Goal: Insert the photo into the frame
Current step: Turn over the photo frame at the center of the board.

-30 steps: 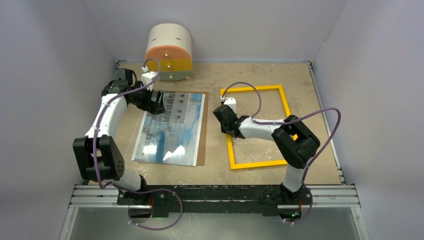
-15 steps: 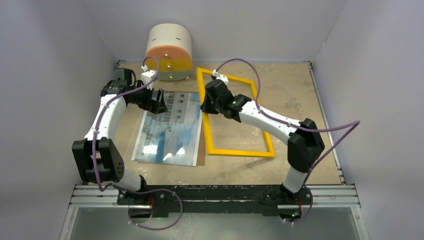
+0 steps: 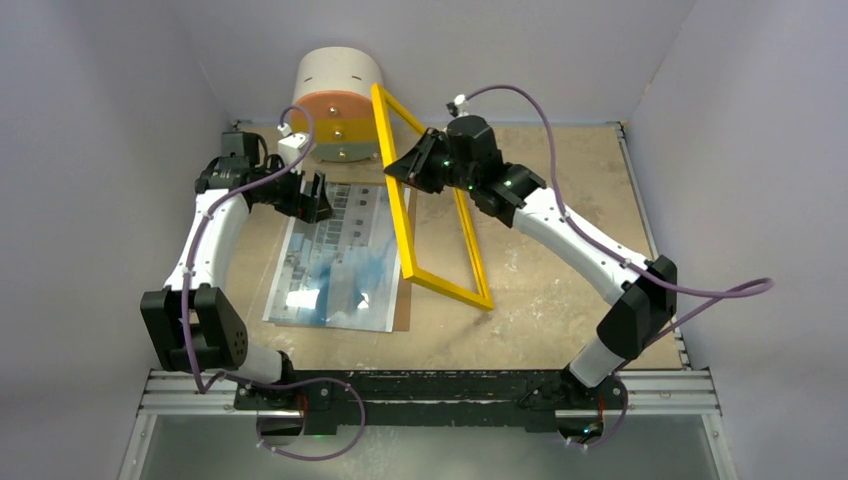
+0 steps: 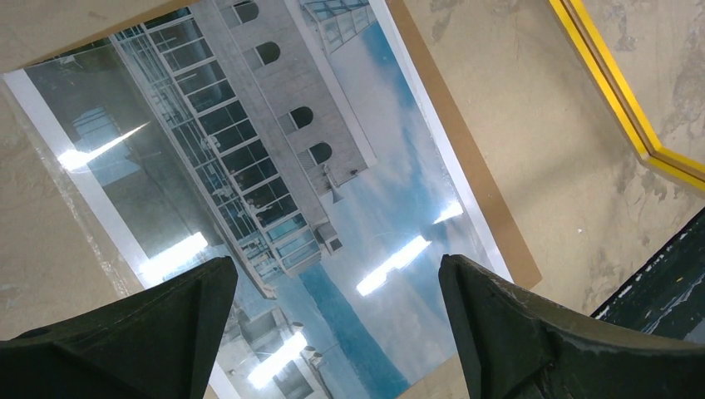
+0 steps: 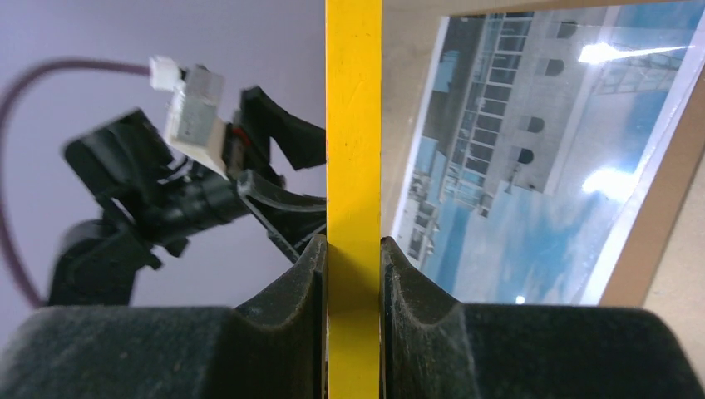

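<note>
The right gripper (image 5: 353, 249) is clamped on one rail of the frame (image 5: 353, 125), tilting it up beside the photo (image 3: 340, 265). The photo lies face up on a brown board (image 4: 470, 166), under the spread-apart left gripper (image 4: 337, 266). The frame should be lowered flat with its edges matched to the photo.

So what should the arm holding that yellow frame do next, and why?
Probably keep tipping the frame up until it stands on its far rail. The right gripper pinches one rail, holding the frame tilted on edge beside the photo, which lies face up on the brown backing sheet; the open left gripper hovers above it.
</note>
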You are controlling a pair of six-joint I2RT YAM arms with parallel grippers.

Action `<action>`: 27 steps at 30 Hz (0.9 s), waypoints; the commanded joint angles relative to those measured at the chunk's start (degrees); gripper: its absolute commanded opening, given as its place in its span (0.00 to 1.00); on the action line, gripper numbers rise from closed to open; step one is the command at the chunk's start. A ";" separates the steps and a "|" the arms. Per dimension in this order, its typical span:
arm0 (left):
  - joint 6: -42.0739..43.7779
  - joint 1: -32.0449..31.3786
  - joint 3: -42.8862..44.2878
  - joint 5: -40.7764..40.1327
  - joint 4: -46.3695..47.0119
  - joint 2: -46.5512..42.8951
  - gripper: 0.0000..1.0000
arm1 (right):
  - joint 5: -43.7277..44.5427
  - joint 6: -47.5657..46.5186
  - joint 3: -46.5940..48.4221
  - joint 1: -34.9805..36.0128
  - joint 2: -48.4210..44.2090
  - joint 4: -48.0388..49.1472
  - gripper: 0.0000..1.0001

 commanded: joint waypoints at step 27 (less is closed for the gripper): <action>-4.02 -0.94 4.44 4.81 3.05 -1.59 1.00 | -16.90 27.73 -28.62 -13.89 -15.49 36.21 0.39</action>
